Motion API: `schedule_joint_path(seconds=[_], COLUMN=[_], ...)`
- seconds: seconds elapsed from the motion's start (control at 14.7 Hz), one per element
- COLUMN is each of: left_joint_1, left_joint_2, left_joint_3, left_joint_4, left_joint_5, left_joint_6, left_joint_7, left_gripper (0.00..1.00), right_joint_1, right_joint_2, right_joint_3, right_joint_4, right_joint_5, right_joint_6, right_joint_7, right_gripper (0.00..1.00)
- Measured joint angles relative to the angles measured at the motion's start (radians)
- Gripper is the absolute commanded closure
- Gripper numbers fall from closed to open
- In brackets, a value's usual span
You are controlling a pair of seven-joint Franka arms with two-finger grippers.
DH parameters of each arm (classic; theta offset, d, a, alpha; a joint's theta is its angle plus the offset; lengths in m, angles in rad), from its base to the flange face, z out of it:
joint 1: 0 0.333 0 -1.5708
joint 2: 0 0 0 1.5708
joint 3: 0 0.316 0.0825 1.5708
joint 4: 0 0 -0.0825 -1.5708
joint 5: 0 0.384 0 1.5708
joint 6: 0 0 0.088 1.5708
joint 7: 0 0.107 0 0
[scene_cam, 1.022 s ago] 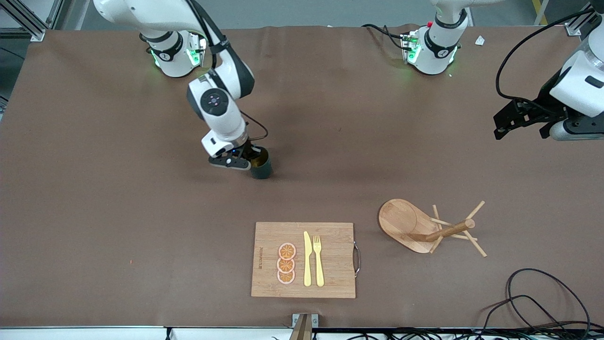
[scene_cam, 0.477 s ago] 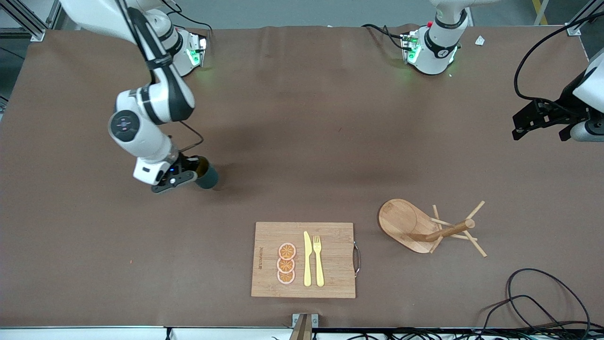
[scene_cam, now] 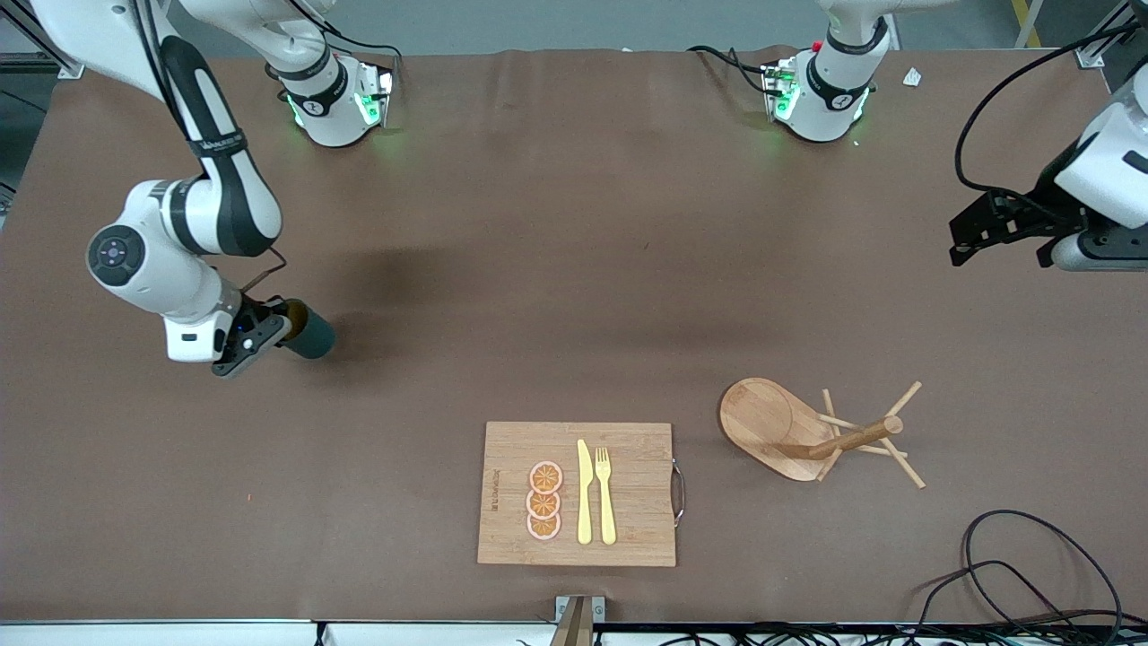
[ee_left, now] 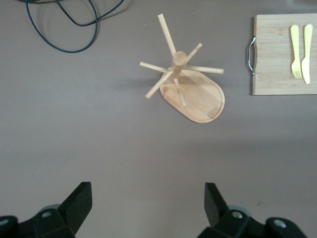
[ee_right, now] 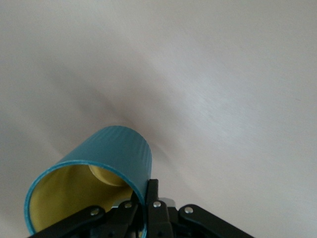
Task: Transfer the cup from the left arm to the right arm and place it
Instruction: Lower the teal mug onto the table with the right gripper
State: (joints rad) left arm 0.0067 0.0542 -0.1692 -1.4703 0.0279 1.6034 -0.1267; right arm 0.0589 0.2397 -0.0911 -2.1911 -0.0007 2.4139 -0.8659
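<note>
Teal cup [scene_cam: 309, 339] rides clamped by its rim in my right claw [scene_cam: 269, 327], carried away from mid-counter [scene_cam: 574, 224] toward my right end; handover is done, placing remains. My left claw [scene_cam: 997, 231], fingers apart, waits empty above its end.

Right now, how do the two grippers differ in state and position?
The right gripper is shut on the cup's rim, tilted, over the right arm's end of the table; the left gripper is open and empty. The left gripper waits high over the left arm's end, above bare table. Both are black two-finger grippers.
</note>
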Motion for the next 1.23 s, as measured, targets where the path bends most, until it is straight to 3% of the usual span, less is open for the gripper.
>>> schedule_joint_path(seconds=[0.27, 0.82, 0.89, 0.95, 1.02, 1.23], left_joint_1=[-0.070, -0.072, -0.072, -0.072, -0.072, -0.072], left_joint_2=[-0.001, -0.003, -0.003, -0.003, -0.003, -0.002], left_joint_3=[0.066, 0.070, 0.069, 0.069, 0.069, 0.069], left_joint_4=[0.003, 0.013, 0.014, 0.014, 0.013, 0.012], left_joint_5=[0.000, 0.000, 0.000, 0.000, 0.000, 0.000], left_joint_6=[0.000, 0.000, 0.000, 0.000, 0.000, -0.012], left_joint_7=[-0.016, -0.015, -0.015, -0.015, -0.015, -0.015], left_gripper=[0.00, 0.00, 0.00, 0.00, 0.00, 0.00], right_joint_1=[-0.049, -0.097, -0.097, -0.097, -0.097, -0.105], right_joint_2=[0.020, 0.097, 0.101, 0.102, 0.104, 0.107], right_joint_3=[0.001, 0.002, 0.003, 0.003, 0.004, 0.004], right_joint_4=[-0.001, 0.044, 0.047, 0.048, 0.049, 0.051], right_joint_5=[-0.079, -0.162, -0.162, -0.162, -0.162, -0.162], right_joint_6=[0.022, 0.036, 0.036, 0.036, 0.036, 0.036], right_joint_7=[-0.042, -0.047, -0.047, -0.047, -0.047, -0.046], right_gripper=[1.00, 0.97, 0.86, 0.53, 0.01, 0.00])
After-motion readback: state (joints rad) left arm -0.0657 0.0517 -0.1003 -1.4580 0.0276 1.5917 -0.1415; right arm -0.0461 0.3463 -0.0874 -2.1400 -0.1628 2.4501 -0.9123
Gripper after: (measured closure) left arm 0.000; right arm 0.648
